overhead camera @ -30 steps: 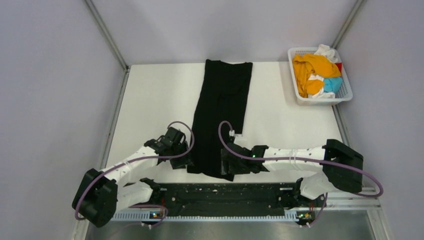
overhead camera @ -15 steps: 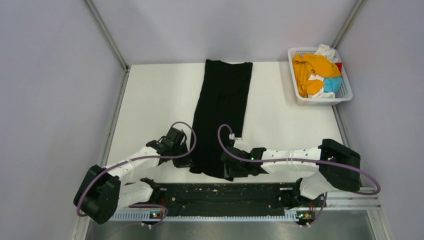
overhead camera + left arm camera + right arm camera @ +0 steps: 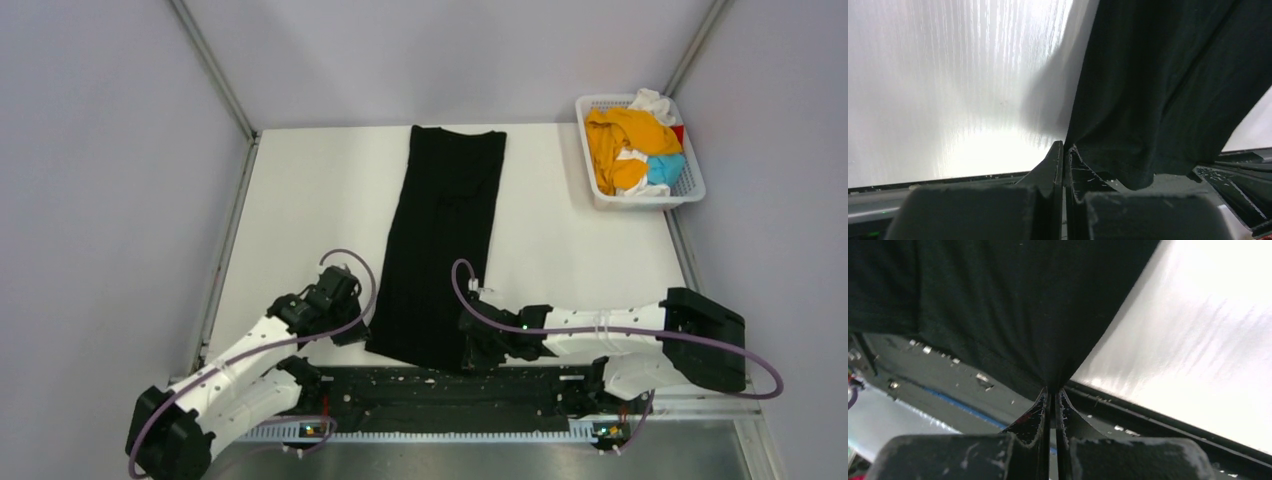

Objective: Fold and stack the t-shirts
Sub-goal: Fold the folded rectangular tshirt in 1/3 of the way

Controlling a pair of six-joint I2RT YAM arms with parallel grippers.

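A large black t-shirt [image 3: 444, 230] lies as a long narrow strip down the middle of the white table [image 3: 300, 200], its near hem at the table's front edge. My left gripper [image 3: 362, 335] is shut on the hem's near-left corner; the left wrist view shows the black t-shirt [image 3: 1158, 90] pinched at my left gripper [image 3: 1066, 146]. My right gripper [image 3: 468, 352] is shut on the near-right corner, where the black t-shirt [image 3: 1013, 310] runs into my right gripper [image 3: 1052, 391]. Orange [image 3: 618, 135], white [image 3: 652, 102], light blue [image 3: 665, 168] and red [image 3: 679, 132] t-shirts sit crumpled in the basket.
The white lattice basket [image 3: 688, 192] stands at the table's far right corner. A black rail [image 3: 440, 395] carrying both arm bases runs along the near edge. Grey walls close in the left, back and right sides.
Both grippers have gone from open to shut on the hem's corners and pulled toward the near edge. The t-shirt's near end has slid with them and lies straighter.
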